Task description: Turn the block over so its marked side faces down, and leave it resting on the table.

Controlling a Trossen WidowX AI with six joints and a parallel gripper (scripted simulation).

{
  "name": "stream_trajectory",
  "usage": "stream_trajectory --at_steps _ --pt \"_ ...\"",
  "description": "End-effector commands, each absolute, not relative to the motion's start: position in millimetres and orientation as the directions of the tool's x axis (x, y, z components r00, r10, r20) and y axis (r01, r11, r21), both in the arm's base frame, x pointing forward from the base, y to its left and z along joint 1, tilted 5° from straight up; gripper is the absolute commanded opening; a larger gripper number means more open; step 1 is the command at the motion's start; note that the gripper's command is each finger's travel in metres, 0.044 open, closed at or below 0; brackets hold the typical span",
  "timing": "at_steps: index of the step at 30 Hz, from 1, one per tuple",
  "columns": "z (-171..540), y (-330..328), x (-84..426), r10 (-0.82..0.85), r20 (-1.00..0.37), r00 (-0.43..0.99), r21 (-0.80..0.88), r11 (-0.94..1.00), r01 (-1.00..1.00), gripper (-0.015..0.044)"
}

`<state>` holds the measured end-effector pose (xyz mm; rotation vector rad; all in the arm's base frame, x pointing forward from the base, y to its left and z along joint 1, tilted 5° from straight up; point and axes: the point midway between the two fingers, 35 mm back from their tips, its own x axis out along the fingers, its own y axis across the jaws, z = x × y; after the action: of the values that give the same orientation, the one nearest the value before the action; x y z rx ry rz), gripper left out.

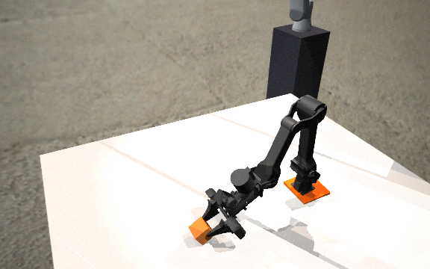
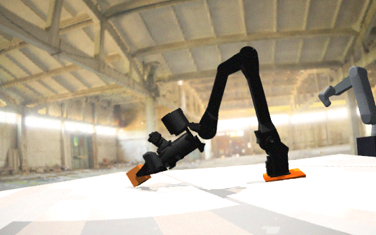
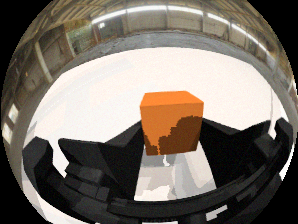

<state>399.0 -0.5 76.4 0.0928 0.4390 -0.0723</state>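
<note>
The orange block (image 1: 198,229) (image 2: 132,176) (image 3: 165,114) is held tilted, with a corner or edge pointing down, low over the white table (image 1: 112,194) (image 2: 98,203). I cannot tell whether its lowest edge touches the table. My gripper (image 1: 207,227) (image 2: 140,175) (image 3: 170,122) is shut on the block, one finger on each side, and slants down and forward. In the wrist view the block's top face is bright, and the face toward the camera has a darker brown patch that looks like shadow. No clear mark shows; the faces under the fingers and on the far side are hidden.
The arm's base stands on an orange plate (image 1: 322,191) (image 2: 295,174) at the right. A dark pedestal (image 1: 287,60) (image 2: 366,146) with a grey arm (image 1: 301,20) (image 2: 362,94) stands beyond the table's far edge.
</note>
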Motion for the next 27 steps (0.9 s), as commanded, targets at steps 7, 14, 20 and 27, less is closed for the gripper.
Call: stream_trajectory --at_steps 7,14,20,27 --pt "78.1 -1.3 398.9 -0.056 -0.415 0.908 0.076 0.993 0.096 0.0000" --pt "78.1 -1.3 398.9 -0.056 -0.415 0.908 0.076 0.993 0.096 0.0131" --pt "78.1 -1.3 398.9 -0.056 -0.415 0.908 0.076 0.993 0.096 0.0289" --pt "78.1 -1.3 398.9 -0.056 -0.415 0.908 0.076 0.993 0.096 0.0440"
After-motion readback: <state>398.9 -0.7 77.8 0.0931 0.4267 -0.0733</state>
